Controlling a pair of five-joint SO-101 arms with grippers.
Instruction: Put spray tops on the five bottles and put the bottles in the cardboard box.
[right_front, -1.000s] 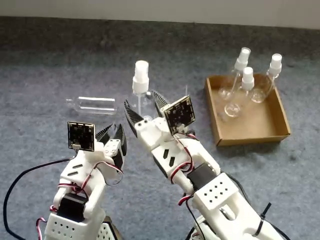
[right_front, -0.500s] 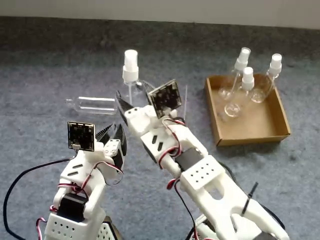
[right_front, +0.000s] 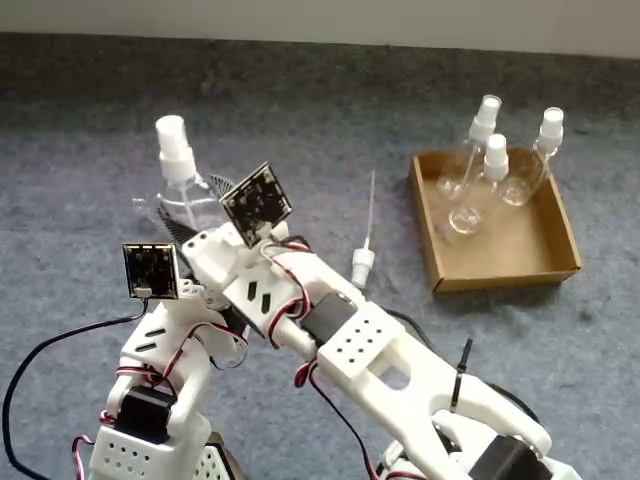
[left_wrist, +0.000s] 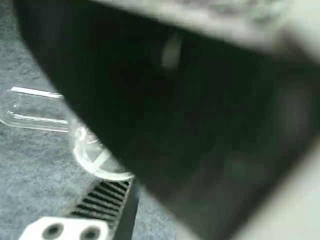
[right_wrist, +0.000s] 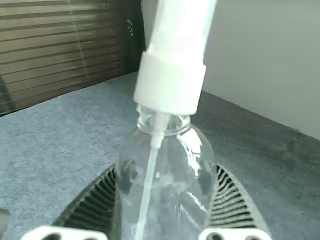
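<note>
Right gripper (right_wrist: 165, 175) clamps the bottle (right_wrist: 167, 145) near-upright, long axis vertical, spray top (right_wrist: 172, 75) pointing up.

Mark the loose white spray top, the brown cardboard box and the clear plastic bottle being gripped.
loose white spray top (right_front: 362, 267), high view, white cap.
brown cardboard box (right_front: 505, 275), high view, near wall.
clear plastic bottle (right_wrist: 167, 172), right wrist view, its body.
</note>
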